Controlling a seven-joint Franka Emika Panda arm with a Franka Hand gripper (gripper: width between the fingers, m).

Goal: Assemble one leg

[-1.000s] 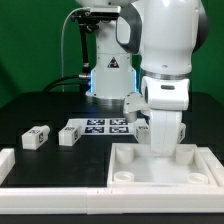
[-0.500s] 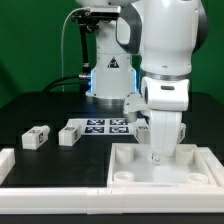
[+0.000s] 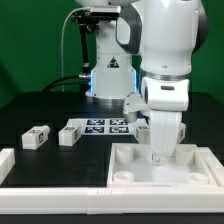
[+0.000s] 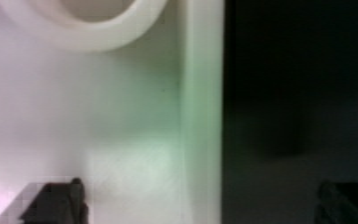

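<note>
While the white robot arm's gripper (image 3: 155, 153) hangs low astride the far rim of the large white square recessed plastic panel (image 3: 205, 166), its fingers (image 4: 51, 200) stand spread wide with the rim between them. The wrist view shows only blurred white panel surface, one round corner socket (image 4: 96, 18) and the dark table (image 4: 300, 110) past the panel's edge. Whether the inner tip touches the panel floor cannot be told from either view.

The small stubby white plastic leg with a black-and-white tag (image 3: 68, 134) lies on the table well apart from the gripper, toward the exterior view's left and just beside the thin flat white marker board (image 3: 105, 127). A second leg (image 3: 37, 138) of the same kind lies near it, further left. Neither is grasped, so I judge the leg step as not yet begun.

Several things could go wrong from here. With the tips so low on either side of the rim, a sideways move before a lift would likely catch the raised rim and drag or tilt the panel, shifting the socket the leg must later meet. At the pickup, the leg is short and light. An off-centre descent would probably push or tip it rather than straddle it. One finger might also land on the marker board's edge, or nudge the second leg.
</note>
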